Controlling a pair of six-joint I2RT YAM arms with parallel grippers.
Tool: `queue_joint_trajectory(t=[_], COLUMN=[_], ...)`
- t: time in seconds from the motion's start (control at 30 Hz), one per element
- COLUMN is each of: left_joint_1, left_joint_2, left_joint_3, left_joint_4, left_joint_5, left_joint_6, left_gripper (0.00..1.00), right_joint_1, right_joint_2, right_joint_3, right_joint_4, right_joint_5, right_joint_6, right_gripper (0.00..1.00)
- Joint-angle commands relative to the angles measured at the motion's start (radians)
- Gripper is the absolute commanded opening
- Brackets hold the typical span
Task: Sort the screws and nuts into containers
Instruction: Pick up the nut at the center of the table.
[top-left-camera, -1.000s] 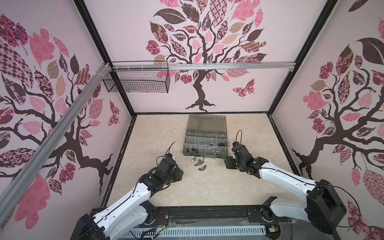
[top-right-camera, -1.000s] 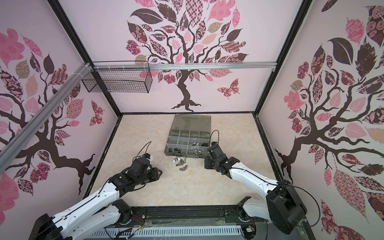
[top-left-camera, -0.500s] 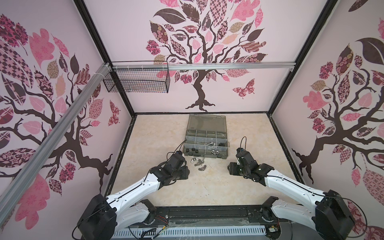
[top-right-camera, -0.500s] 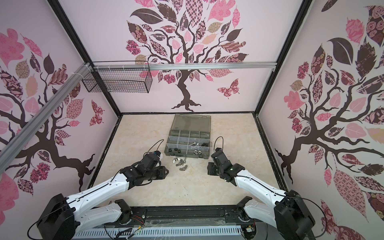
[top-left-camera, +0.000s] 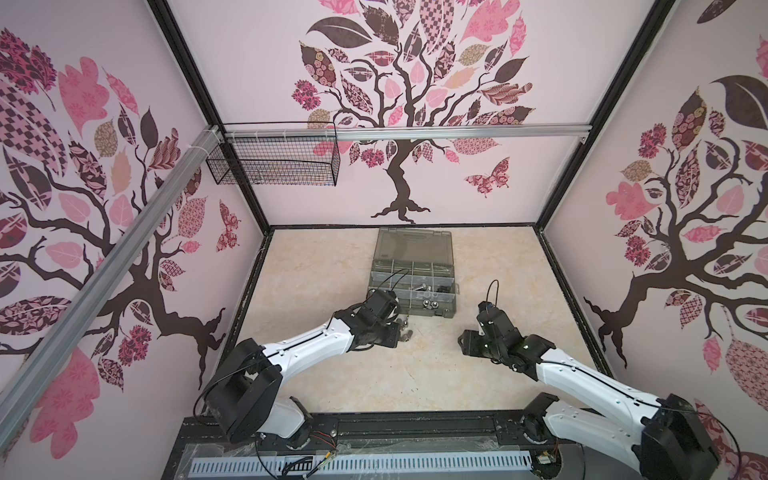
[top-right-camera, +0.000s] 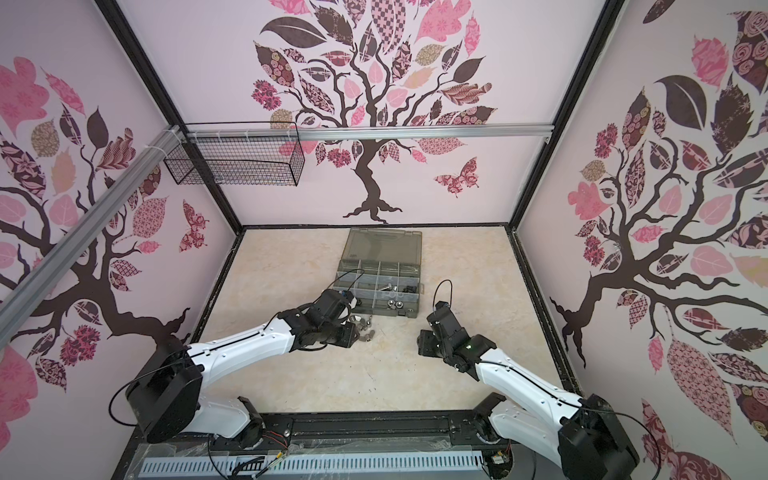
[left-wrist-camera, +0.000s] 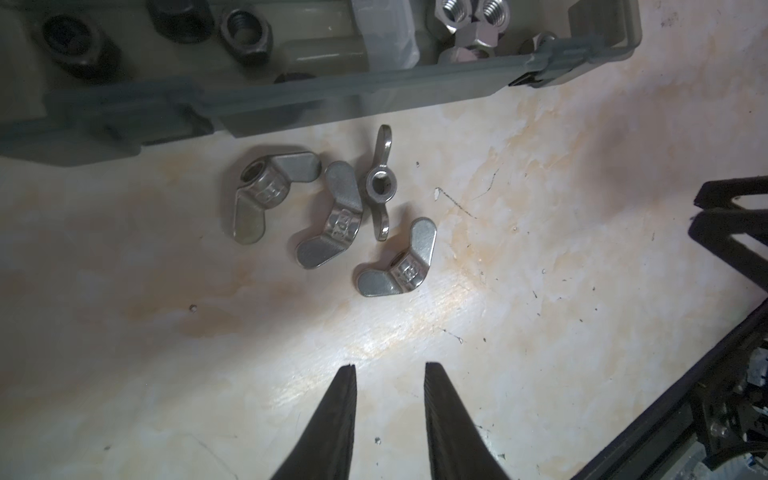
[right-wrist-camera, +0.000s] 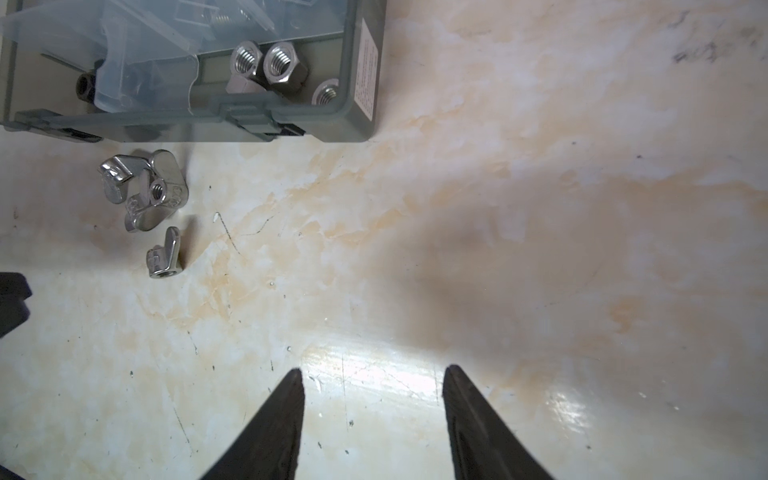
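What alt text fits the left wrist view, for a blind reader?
Four silver wing nuts lie loose on a beige table beside a grey organizer case holding black hex nuts and silver hex nuts. The left gripper, open and empty, points toward them.

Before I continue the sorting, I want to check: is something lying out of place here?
Yes. Four silver wing nuts lie loose on the table, just outside the front wall of the organizer case, while the hex nuts already sit inside its compartments. Nothing looks broken.

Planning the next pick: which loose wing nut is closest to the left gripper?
The lone wing nut apart from the other three, just before the left gripper.
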Motion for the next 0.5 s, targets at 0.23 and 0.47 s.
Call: queue_joint_trajectory(t=[0.23, 0.47], left_joint_1=[-0.019, -0.027], left_joint_2=[0.167, 0.236], left_joint_3=[0.152, 0.214], left_joint_4=[-0.008, -0.011], left_joint_5=[0.067, 0.054], left_joint_6=[0.112, 0.15], left_gripper=[0.32, 0.32], right_joint_1=[0.0, 0.0], right_joint_2=[-0.043, -0.049], right_joint_3=[0.003, -0.008], right_joint_4=[-0.031, -0.029], right_joint_5=[0.011, 0.006], right_joint_6=[0.026, 0.041], right_gripper=[0.57, 0.57])
